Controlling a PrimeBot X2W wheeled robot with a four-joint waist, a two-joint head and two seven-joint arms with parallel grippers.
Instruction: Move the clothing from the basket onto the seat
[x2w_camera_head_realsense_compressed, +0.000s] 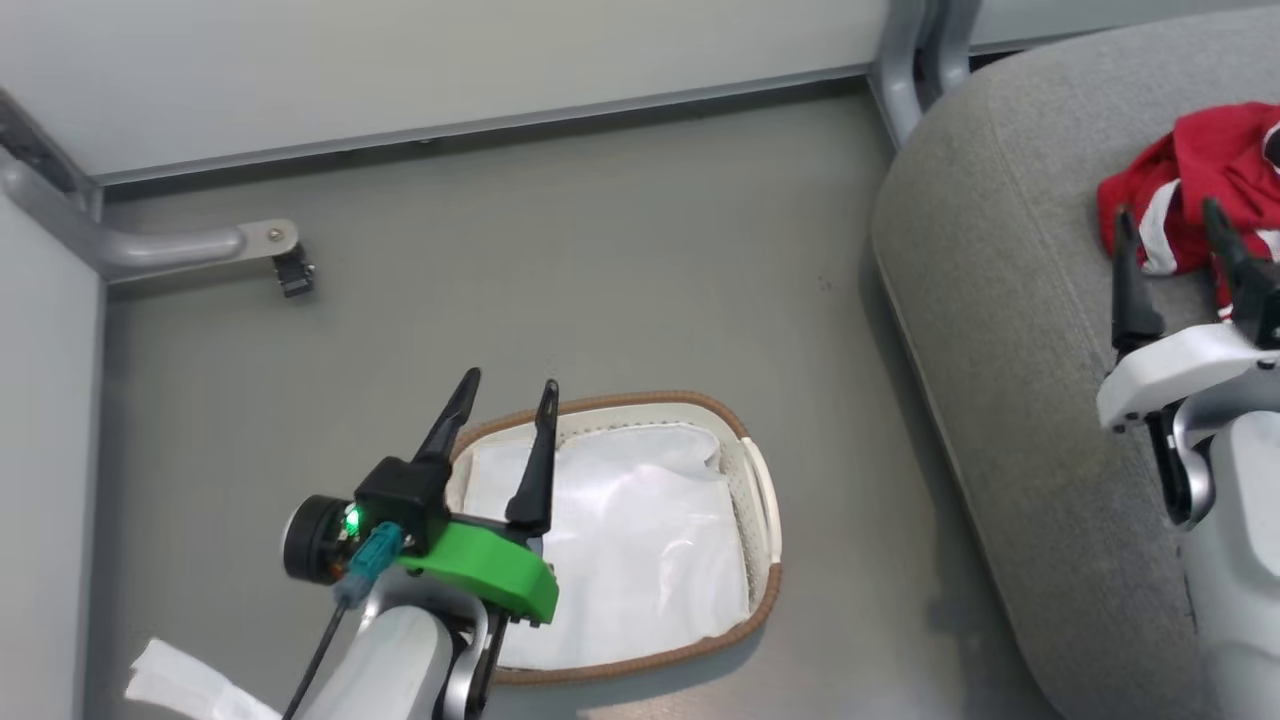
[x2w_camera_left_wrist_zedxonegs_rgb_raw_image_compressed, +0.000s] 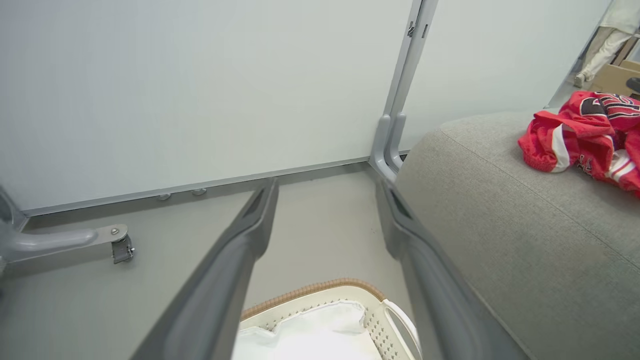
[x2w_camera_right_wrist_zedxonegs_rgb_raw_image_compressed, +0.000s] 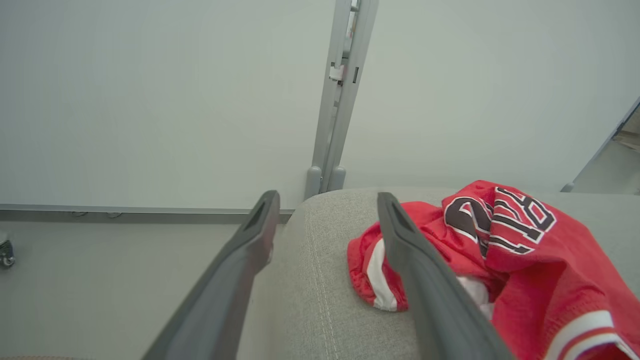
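Observation:
The red clothing (x2w_camera_head_realsense_compressed: 1205, 180) with white stripes lies crumpled on the grey seat (x2w_camera_head_realsense_compressed: 1010, 330) at the right; the same clothing (x2w_camera_right_wrist_zedxonegs_rgb_raw_image_compressed: 505, 250) shows black-and-white lettering on the seat (x2w_camera_right_wrist_zedxonegs_rgb_raw_image_compressed: 320, 300). The white basket (x2w_camera_head_realsense_compressed: 760, 500) with a brown woven rim stands on the floor, holding just its white liner (x2w_camera_head_realsense_compressed: 620, 540). My left gripper (x2w_camera_head_realsense_compressed: 508, 385) hovers open over the basket's far-left rim, empty. Over the seat my right gripper (x2w_camera_head_realsense_compressed: 1170, 215) is open and empty, its tips just short of the clothing. In the left wrist view the basket (x2w_camera_left_wrist_zedxonegs_rgb_raw_image_compressed: 345, 295) sits below my open left gripper (x2w_camera_left_wrist_zedxonegs_rgb_raw_image_compressed: 327, 192), with the clothing (x2w_camera_left_wrist_zedxonegs_rgb_raw_image_compressed: 585, 130) off to the right.
A pale partition wall (x2w_camera_head_realsense_compressed: 400, 60) runs along the back, with a grey post (x2w_camera_head_realsense_compressed: 915, 60) beside the seat's corner. A grey foot with a castor (x2w_camera_head_realsense_compressed: 290, 270) juts out at the left. White paper (x2w_camera_head_realsense_compressed: 170, 685) lies by my left forearm. Bare grey floor (x2w_camera_head_realsense_compressed: 600, 250) separates basket and wall.

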